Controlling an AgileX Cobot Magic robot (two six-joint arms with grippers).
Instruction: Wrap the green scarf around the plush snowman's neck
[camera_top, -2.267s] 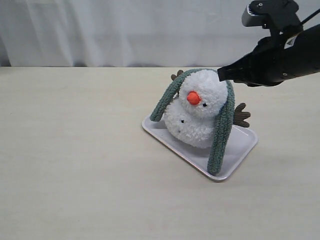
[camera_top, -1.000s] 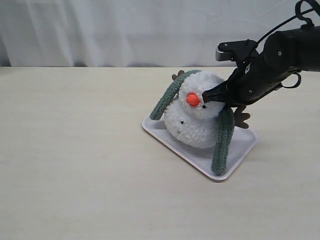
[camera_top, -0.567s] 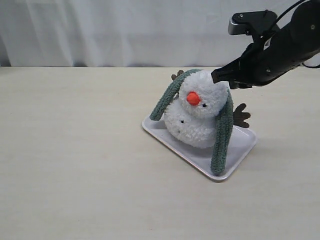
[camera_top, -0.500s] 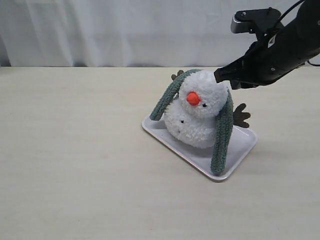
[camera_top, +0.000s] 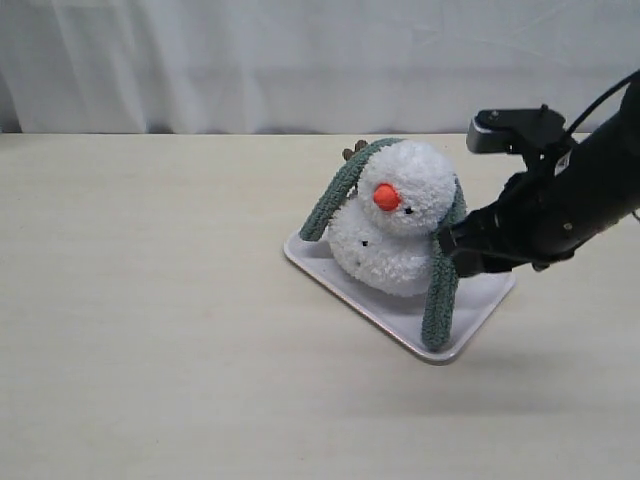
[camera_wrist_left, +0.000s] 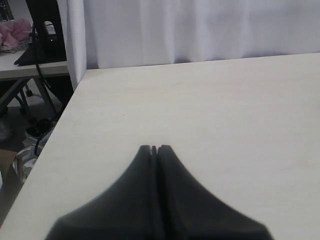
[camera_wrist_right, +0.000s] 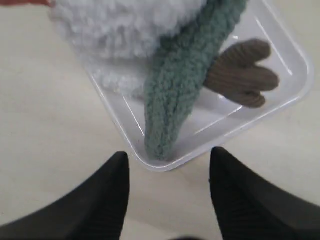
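The plush snowman (camera_top: 392, 228) sits in the white tray (camera_top: 482, 298). The green scarf (camera_top: 441, 282) lies over the back of its head, above the snowman's neck (camera_top: 372, 222). One end trails down into the tray beside a brown twig arm (camera_wrist_right: 243, 73). The right gripper (camera_wrist_right: 169, 156) stands just outside the tray's rim, jaws apart and empty, lined up on that end. Judgement: it is placed to take the end and bring it across the front. The left gripper (camera_wrist_left: 156, 148), tips together, holds nothing and sits over the table, with the tray out of its view, apparently parked clear.

The table (camera_top: 150, 330) lies bare from 6 through 11 o'clock of the plush snowman (camera_top: 395, 225). At its 3 o'clock the right end effector (camera_top: 446, 250) crowds the hanging end of the green scarf (camera_top: 437, 300), by the tray (camera_top: 478, 305).
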